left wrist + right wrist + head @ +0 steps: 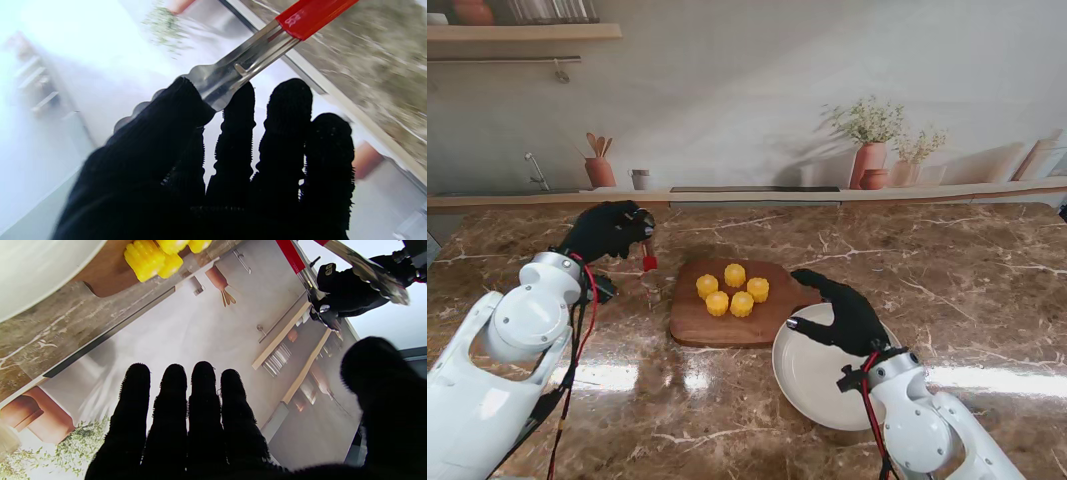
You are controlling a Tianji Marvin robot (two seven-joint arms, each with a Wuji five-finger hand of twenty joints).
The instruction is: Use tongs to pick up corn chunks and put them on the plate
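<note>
Five corn chunks point(731, 289) sit clustered on cutting board point(695, 322). Left hand point(605, 229) grasps red-tipped tongs point(648, 262) at board's 10 o'clock; right hand point(848, 316), fingers spread, holding nothing, hovers over plate point(802, 380).

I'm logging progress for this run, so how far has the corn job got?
Done: the left hand has the tongs off the table, their red-tipped end pointing down beside the cutting board. In hand: nothing gripped by the tongs. Left: all five corn chunks sit on the board, and the plate is bare, with the right hand hovering over its rim.
</note>
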